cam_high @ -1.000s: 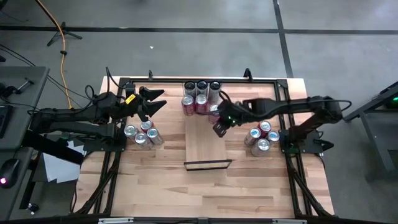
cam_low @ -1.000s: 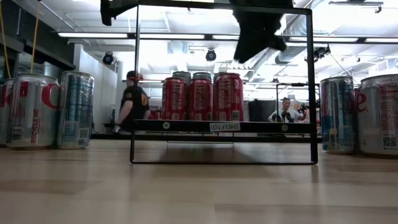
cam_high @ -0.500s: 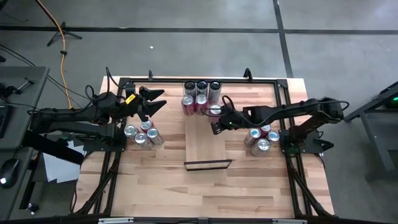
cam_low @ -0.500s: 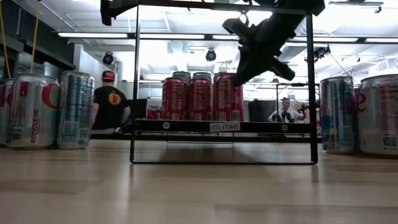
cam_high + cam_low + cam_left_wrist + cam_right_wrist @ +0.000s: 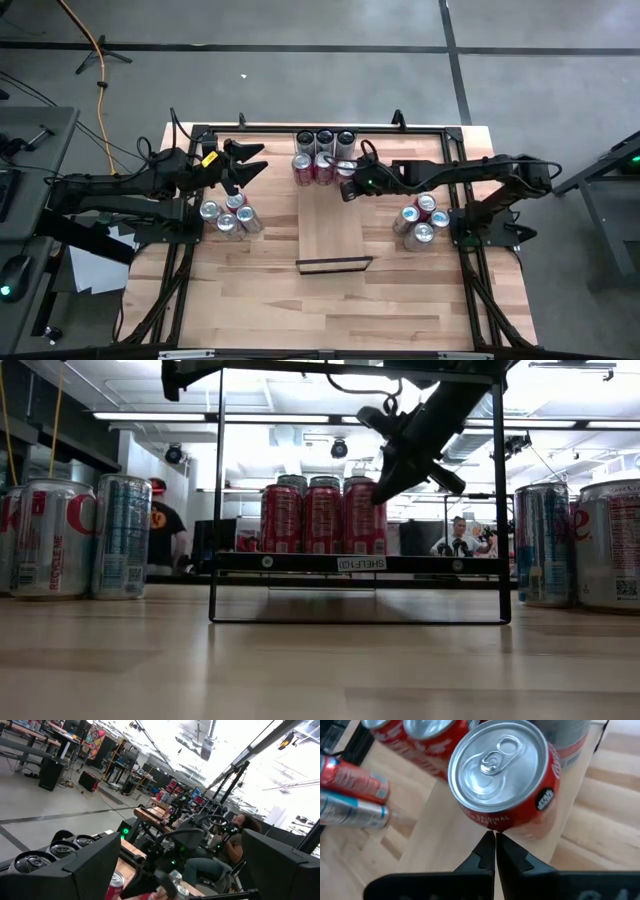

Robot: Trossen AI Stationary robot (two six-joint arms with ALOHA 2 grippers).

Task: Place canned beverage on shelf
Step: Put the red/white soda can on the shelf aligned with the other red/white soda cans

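- The right hand (image 5: 346, 188) hangs over the far end of the shelf (image 5: 333, 232), fingers (image 5: 494, 856) pressed together and empty.
- Just ahead of its tips a red can (image 5: 506, 772) stands upright on the shelf, beside two more red cans (image 5: 312, 167); whether the tips touch it cannot be told.
- Three dark cans (image 5: 325, 140) stand behind them.
- The left hand (image 5: 252, 160) waits over the surface (image 5: 260, 290) with fingers wide apart, above a cluster of cans (image 5: 228, 217).
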